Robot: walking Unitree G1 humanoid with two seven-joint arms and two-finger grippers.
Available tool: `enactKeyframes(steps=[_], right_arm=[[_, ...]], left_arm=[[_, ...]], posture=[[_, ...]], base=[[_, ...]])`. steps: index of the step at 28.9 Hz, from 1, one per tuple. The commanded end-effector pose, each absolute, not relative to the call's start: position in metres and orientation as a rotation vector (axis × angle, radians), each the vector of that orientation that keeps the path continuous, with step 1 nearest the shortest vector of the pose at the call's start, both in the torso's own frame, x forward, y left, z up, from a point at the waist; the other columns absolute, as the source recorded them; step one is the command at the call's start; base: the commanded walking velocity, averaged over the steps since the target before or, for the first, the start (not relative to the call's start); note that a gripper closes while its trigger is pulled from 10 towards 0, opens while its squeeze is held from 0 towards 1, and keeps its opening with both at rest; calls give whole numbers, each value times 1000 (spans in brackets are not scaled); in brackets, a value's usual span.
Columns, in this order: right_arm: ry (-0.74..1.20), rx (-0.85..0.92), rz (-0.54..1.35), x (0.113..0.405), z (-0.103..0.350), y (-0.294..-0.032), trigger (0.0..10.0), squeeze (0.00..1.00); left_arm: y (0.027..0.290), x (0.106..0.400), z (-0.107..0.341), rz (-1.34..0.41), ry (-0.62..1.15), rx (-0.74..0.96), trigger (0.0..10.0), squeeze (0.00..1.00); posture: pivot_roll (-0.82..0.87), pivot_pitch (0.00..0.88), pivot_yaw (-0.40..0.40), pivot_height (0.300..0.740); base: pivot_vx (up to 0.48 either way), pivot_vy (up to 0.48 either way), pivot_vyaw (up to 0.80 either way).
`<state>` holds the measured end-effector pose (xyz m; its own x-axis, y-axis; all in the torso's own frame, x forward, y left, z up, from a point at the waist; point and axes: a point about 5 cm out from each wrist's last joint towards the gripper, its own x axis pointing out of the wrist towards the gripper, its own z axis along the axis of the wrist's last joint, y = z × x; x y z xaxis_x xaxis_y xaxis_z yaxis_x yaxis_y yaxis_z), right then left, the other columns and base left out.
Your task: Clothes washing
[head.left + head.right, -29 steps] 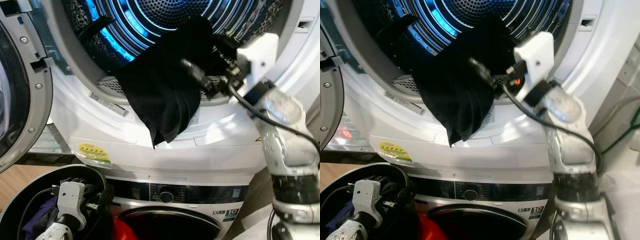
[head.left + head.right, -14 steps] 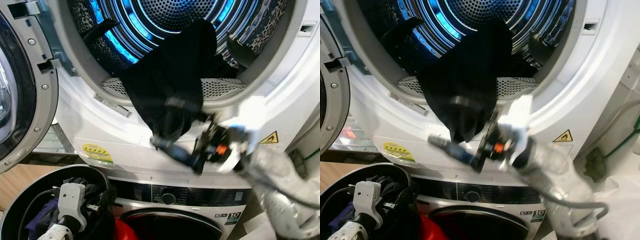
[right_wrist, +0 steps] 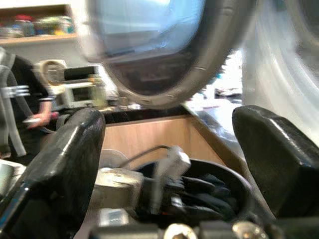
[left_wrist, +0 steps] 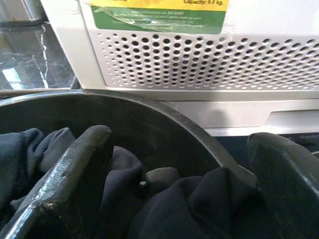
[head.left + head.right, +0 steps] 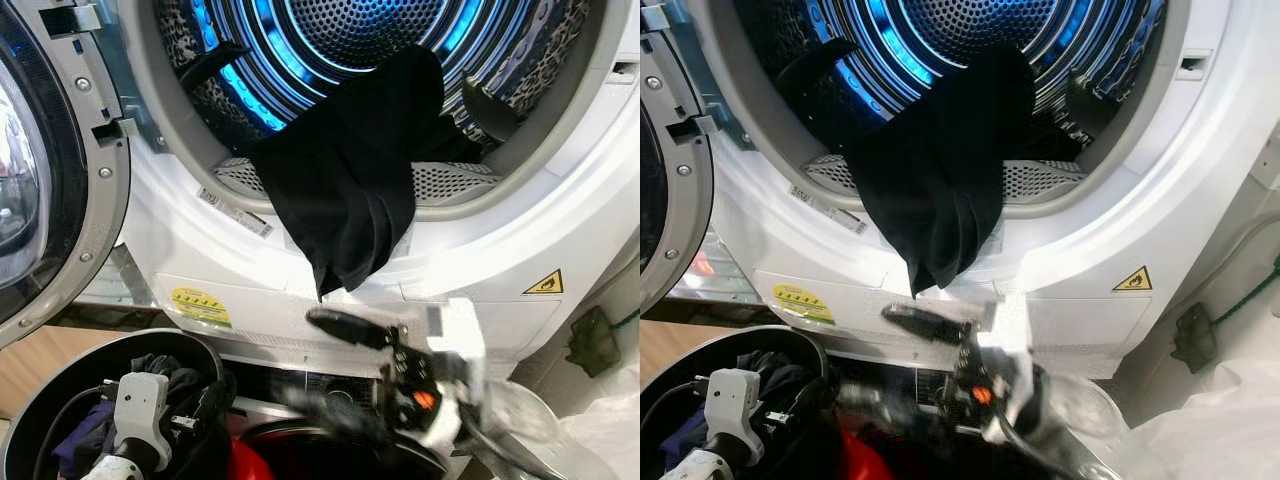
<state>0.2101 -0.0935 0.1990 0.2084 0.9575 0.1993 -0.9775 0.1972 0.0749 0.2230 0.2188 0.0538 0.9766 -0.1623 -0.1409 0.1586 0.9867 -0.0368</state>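
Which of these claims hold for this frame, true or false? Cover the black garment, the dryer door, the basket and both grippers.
1. The black garment lies fully inside the drum. False: it hangs out over the door rim.
2. The dryer door stands open. True.
3. The right gripper is shut on the garment. False: it is open and holds nothing, below the opening.
4. The left gripper is open over dark clothes in the black basket. True.
5. The drum is lit red. False: it glows blue.

Open drum mouth (image 5: 400,60), black garment (image 5: 345,190) draped across its lower rim, upper half unobstructed
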Motion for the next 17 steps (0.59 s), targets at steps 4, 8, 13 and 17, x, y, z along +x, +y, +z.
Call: enactKeyframes(steps=[4,8,13,17], right_arm=[[-116,131,1110,230,191,-109,10000,161],[-126,113,952,242,188,-119,10000,0],[-211,189,874,245,199,-126,10000,0],[-246,197,817,246,200,-130,10000,0]], left_arm=[[220,225,53,-170,144,-8,10000,0],[220,226,54,-170,143,-6,10000,0],[221,226,54,-166,141,-7,10000,0],[221,226,54,-163,141,-7,10000,0]], posture=[[58,0,58,740],[57,0,61,740],[62,0,58,740],[59,0,57,740]], base=[[0,0,0],[0,0,0],[0,0,0],[0,0,0]])
